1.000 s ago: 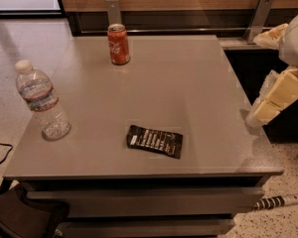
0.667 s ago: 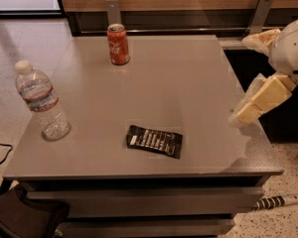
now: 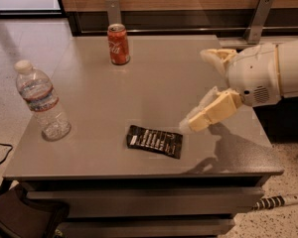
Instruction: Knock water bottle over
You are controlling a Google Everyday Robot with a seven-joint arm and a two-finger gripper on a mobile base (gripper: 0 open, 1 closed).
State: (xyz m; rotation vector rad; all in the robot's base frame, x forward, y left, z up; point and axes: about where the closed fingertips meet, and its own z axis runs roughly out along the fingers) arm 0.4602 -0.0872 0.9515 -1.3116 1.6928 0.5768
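The water bottle (image 3: pixel 41 102) is clear ribbed plastic with a white cap and a pale label. It stands upright near the left edge of the grey table (image 3: pixel 154 83). My gripper (image 3: pixel 195 90) reaches in from the right on a cream-coloured arm and hovers above the right half of the table. Its two fingers are spread apart with nothing between them. It is far to the right of the bottle and does not touch it.
A red Coca-Cola can (image 3: pixel 118 44) stands upright at the back of the table. A black snack packet (image 3: pixel 155 141) lies flat near the front, just left of the gripper. A wood-panelled wall with metal brackets runs behind the table. A cable lies on the floor at the right.
My gripper and arm have moved left, from beyond the table's right edge to above the tabletop. The bottle, can and packet have not moved.
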